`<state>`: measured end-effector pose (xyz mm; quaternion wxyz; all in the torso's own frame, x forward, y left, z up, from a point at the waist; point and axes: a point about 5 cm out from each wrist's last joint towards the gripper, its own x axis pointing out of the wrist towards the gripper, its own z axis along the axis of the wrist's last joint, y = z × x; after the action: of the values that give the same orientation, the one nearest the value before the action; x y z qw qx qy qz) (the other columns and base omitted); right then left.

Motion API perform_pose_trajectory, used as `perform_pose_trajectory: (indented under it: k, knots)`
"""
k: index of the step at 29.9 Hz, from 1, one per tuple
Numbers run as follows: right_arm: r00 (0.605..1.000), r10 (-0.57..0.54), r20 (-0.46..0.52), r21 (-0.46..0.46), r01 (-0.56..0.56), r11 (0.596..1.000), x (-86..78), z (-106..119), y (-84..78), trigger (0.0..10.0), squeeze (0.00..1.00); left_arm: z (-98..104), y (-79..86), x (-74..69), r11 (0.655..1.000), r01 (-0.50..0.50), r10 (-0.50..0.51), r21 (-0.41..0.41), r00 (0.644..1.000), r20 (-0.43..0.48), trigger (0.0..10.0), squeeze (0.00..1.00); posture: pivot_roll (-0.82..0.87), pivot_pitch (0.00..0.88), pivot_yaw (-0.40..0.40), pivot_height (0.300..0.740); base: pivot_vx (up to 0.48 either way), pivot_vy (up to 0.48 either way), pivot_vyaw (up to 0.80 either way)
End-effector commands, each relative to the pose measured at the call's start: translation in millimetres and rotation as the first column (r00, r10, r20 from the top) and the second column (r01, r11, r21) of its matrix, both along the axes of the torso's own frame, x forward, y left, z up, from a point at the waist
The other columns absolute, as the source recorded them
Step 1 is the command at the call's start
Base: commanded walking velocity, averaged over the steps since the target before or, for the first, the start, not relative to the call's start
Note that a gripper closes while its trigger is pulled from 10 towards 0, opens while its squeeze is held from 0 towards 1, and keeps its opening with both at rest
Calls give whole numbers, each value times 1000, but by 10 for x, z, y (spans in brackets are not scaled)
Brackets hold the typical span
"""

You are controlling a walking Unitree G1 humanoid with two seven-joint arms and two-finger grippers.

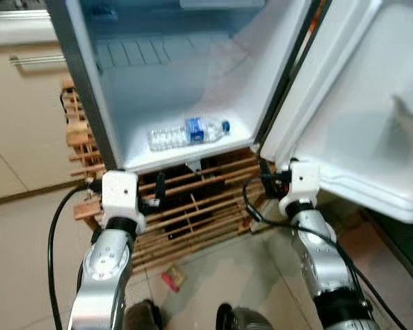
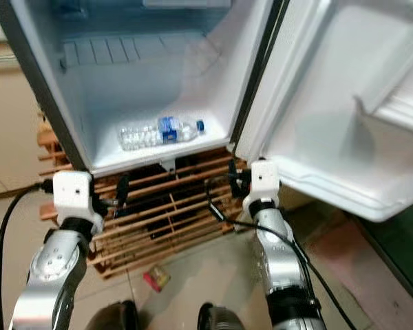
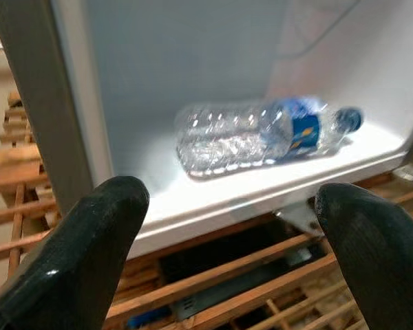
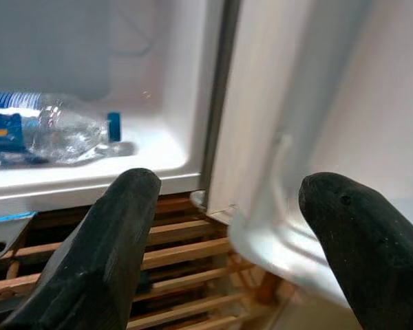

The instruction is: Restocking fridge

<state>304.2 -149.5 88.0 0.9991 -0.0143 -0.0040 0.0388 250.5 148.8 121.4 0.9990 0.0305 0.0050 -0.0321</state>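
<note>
White, smooth plastic lines the open fridge; one clear ribbed bottle with a blue label and blue cap lies on its side on the fridge floor, near the front lip, cap toward the hinge side. The door stands swung wide to the right of the fridge, its moulded inner shelf bare. Under the fridge sits one slatted wooden rack, and a small red scrap lies on the tiled floor in front of the rack. Two silver arms reach up from below: the left tool hangs below the fridge's front lip, the right tool below the door's hinge corner.

From the left wrist, the two rounded, matte black fingers stand wide apart, holding nothing; the bottle lies beyond the lip between them.

From the right wrist, the black fingers are likewise spread and bare, framing the hinge edge where fridge meets door, the bottle's capped end off to one side.
</note>
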Motion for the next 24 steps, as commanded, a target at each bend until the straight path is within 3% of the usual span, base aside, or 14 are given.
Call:
perform_pose_trajectory:
  k: [1, 6, 11, 16, 24]
  knots:
    - [1000, -15, -1, 2, 15, 1000, -3, 30, -70, 10000, 0, 2, -56, 35, 1000, 17, -17, -14, 1000, 4, 10000, 0, 83, 0, -98, 740, 0, 0, 0]
    - [999, -25, -24, 8, 25, 1000, 70, 42, -65, 10000, 0, 8, -121, 136, 999, 27, -28, 43, 999, 24, 10000, 0, 64, 0, -92, 740, 0, 0, 593]
    - [1000, -3, -24, -18, 2, 1000, 152, 88, -9, 10000, 0, -25, -139, 208, 999, 10, -10, 45, 1000, 15, 10000, 0, 55, 0, -92, 740, 0, 0, 339]
    - [1000, 18, -21, -16, -18, 1000, 166, 105, 44, 10000, 0, 10, -157, 258, 999, 5, -6, 38, 1000, 30, 10000, 0, 64, 0, -87, 740, 96, -431, 0]
    - [998, 52, -21, -3, -52, 999, 184, 97, 161, 10000, 0, 0, -111, 311, 995, -47, 45, 84, 999, 28, 10000, 0, 80, 0, -81, 740, 274, -390, 591]
